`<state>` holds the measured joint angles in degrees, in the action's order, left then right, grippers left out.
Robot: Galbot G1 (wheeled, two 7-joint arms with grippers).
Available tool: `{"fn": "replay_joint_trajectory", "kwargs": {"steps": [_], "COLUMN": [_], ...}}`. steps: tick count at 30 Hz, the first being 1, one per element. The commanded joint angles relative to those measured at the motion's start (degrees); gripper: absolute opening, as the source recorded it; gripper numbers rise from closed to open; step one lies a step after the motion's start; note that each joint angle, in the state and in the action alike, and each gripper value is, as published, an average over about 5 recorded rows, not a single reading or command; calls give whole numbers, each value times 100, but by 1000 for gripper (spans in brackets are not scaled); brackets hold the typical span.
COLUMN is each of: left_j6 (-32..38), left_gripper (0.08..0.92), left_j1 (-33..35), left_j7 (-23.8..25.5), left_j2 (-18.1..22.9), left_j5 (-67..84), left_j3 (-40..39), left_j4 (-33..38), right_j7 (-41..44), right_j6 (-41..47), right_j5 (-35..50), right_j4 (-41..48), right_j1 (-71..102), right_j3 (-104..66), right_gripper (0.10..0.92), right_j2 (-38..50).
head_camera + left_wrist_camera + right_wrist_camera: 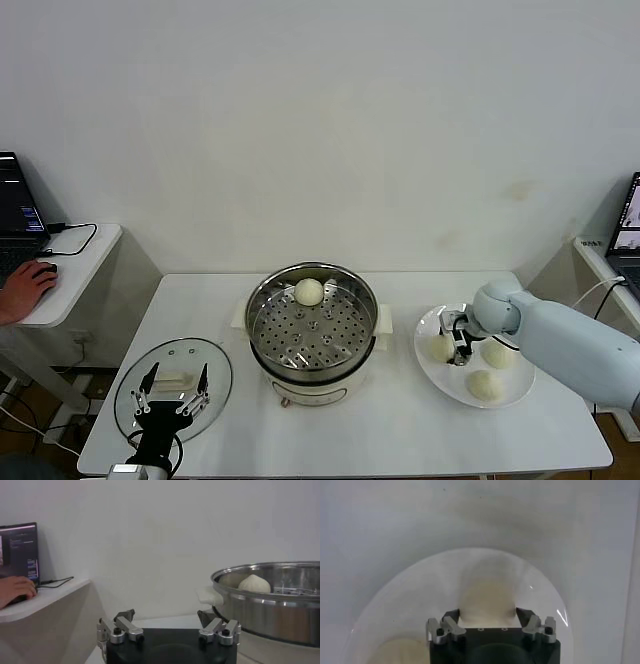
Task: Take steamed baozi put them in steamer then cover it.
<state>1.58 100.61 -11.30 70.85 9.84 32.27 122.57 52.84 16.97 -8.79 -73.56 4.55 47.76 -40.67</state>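
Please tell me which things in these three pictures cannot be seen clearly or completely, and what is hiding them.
- Leftmost baozi on the plate: head view, partly covered by the right gripper; right wrist view, its near side is behind that gripper's body.
- Steamer: left wrist view, cut off by the picture's edge, tray hidden by its wall.
- Glass lid: head view, partly covered by the left gripper.

Shiny steel steamer (312,325) with a tray perforated in a regular dot pattern, on a cream-white base; cream-white steamed baozi, one in the steamer (309,292) and three on the white plate (430,365). Clear glass lid (172,385) with a white handle, lying on the white table (400,425). The right gripper (487,617), black with silver fittings, appears to frame a pale cream bun.
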Motion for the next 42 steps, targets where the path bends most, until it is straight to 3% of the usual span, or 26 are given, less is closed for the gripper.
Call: {"fn": "replay_joint_trajectory", "kwargs": {"steps": [1,10,20,30,42], "left_j6": [2,-3,7,12,60], "left_gripper": [823,823,823,823,823], "left_j1": [6,25,-47,-115,-169], "left_j7": [2,7,10,14,-1], "left_j2": [3,-5,-51,-118,-94], "left_j5": [-2,-10,9,46,57], "left_j3": [-3,-9,-57,-64,14], "left_j4": [12,51,-18,-3,19], "right_j7": [58,272,154,-678,-1334], "right_j6": [-10,212,838,1901,2456], "right_j5": [-16,694,2437,4273,4871], "right_j4": [46,-612,-1712,-1947,-942], "right_j1": [33,-919,-3585,-4702,-3736], "right_j3": [-64,155,1531,2357,2368], "right_gripper": [601,569,577,585,592], "right_j2": [-29,589,878,-718,-2903]}}
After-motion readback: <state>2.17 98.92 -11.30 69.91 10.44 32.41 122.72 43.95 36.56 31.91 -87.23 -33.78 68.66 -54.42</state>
